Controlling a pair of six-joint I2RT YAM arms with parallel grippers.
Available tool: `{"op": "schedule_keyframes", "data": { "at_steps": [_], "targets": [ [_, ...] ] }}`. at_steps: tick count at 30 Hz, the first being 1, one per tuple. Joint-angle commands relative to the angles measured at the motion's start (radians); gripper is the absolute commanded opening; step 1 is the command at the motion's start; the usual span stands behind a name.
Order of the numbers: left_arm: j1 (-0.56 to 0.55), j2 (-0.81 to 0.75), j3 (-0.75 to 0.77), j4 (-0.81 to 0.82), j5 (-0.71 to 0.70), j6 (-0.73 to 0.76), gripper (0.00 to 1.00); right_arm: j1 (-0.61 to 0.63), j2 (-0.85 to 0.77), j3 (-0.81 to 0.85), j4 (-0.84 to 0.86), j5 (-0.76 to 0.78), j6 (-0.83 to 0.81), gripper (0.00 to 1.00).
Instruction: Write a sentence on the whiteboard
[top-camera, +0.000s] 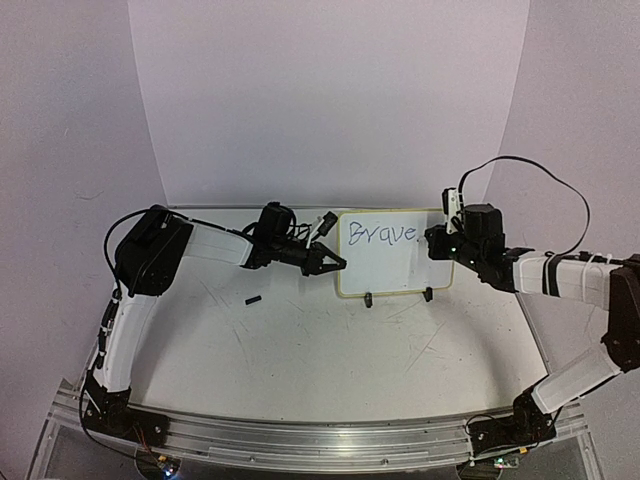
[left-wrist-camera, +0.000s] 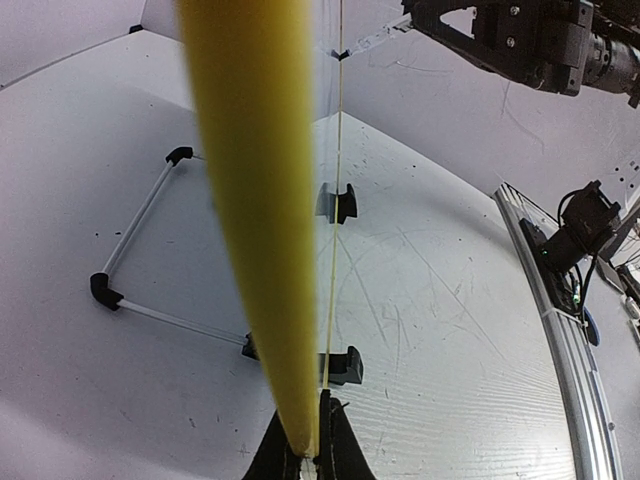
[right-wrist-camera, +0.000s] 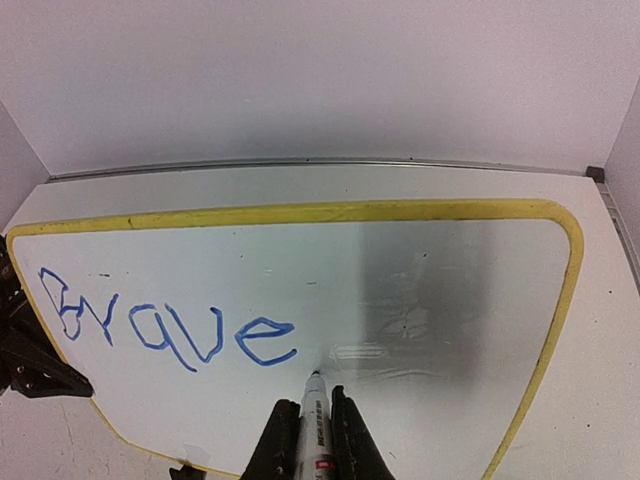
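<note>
- The left fingers (top-camera: 326, 262) are closed on the left edge of the whiteboard (top-camera: 395, 268); the left wrist view shows the cream-yellow rim (left-wrist-camera: 255, 200) running edge-on out from between them.
- A small black piece (top-camera: 254, 299) lies on the scratched white surface (top-camera: 300, 350), near the left arm and apart from the board.
- The whiteboard stands on its long edge at the far middle of the surface, close to the back wall, between the two arms, resting on two black clip feet (top-camera: 369, 299).
- "Brave" is written in blue (right-wrist-camera: 160, 330) across the board's upper left part; the rest of the face is bare.
- The right fingers (right-wrist-camera: 350, 440) are closed around a marker (right-wrist-camera: 315, 425), its tip touching the board just right of the final "e".
- The right arm reaches in from the board's right edge.
</note>
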Motion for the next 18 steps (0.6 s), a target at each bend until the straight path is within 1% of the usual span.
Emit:
{"op": "schedule_keyframes", "data": {
  "at_steps": [1,13,16,18],
  "targets": [
    [0.000,0.019,-0.016,-0.130,-0.116,0.078,0.00,-0.003,0.005,0.041,0.031,0.030,-0.010,0.00],
    [0.000,0.021,-0.016,-0.129,-0.119,0.077,0.00,-0.003,0.008,0.026,0.017,0.056,-0.004,0.00],
    [0.001,0.021,-0.015,-0.130,-0.119,0.078,0.00,-0.002,0.000,0.009,0.003,0.023,0.002,0.00],
    [0.001,0.025,-0.012,-0.129,-0.118,0.076,0.00,0.019,-0.027,-0.003,-0.009,-0.055,-0.002,0.00]
  ]
}}
